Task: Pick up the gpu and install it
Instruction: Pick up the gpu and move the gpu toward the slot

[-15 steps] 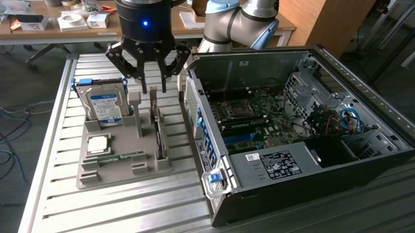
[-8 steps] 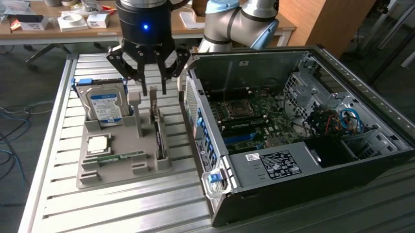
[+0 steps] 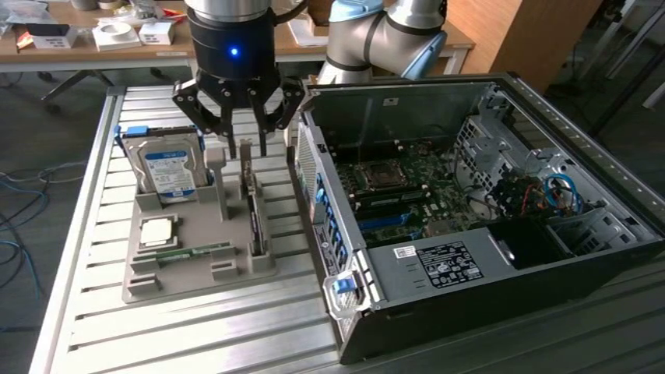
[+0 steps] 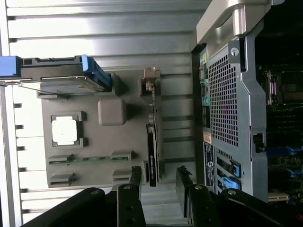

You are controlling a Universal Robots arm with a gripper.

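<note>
a grey moulded plastic holder tray (image 3: 198,269) lies on the slatted metal table (image 3: 156,335), beside an open black computer tower (image 3: 416,105). the thin dark gpu card (image 3: 255,210) stands edge-on in the tray slot nearest the tower. above it hangs the black gripper (image 3: 244,144), jaws part open, holding nothing.

We see a slatted metal tabletop (image 3: 208,327), a cluttered wooden desk (image 3: 104,54) beyond, cables (image 3: 26,183) on the floor (image 3: 31,257) at the exterior view's left.
</note>
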